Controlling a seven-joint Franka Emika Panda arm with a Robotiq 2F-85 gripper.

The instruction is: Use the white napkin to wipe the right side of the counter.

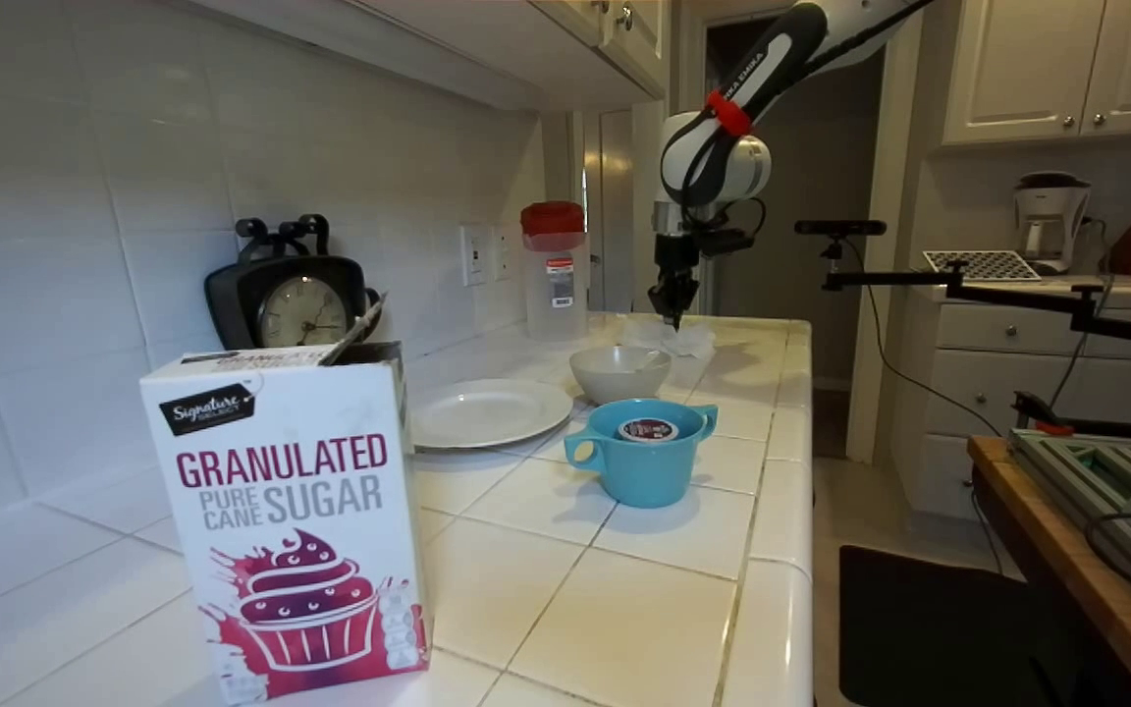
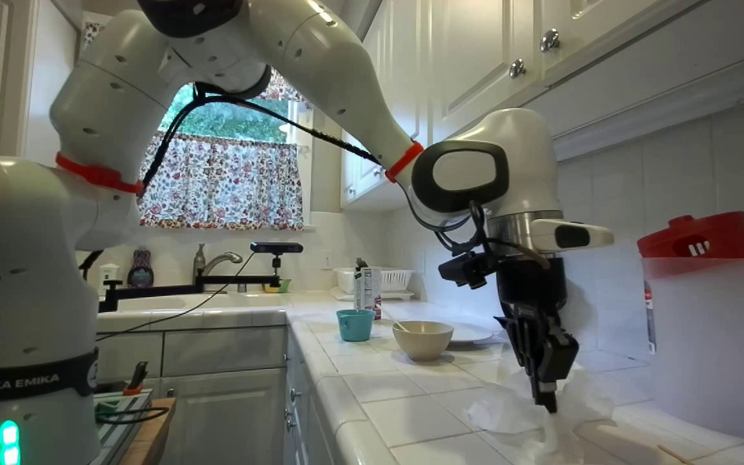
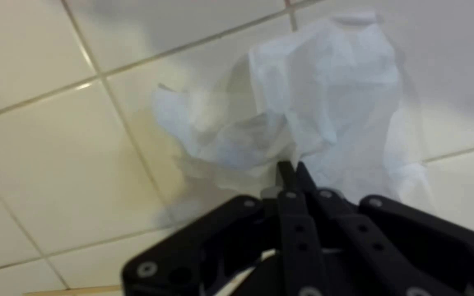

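So yeah, jaws are pinched together on the crumpled white napkin (image 3: 352, 86), which lies spread on the tiled bench (image 1: 634, 599) near a red-lidded container (image 2: 708, 329).

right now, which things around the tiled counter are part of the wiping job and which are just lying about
For the wiping:
white napkin
gripper
tiled counter

Just lying about:
sugar box
blue two-handled cup
bowl
white plate
red-lidded container
black clock
dish rack
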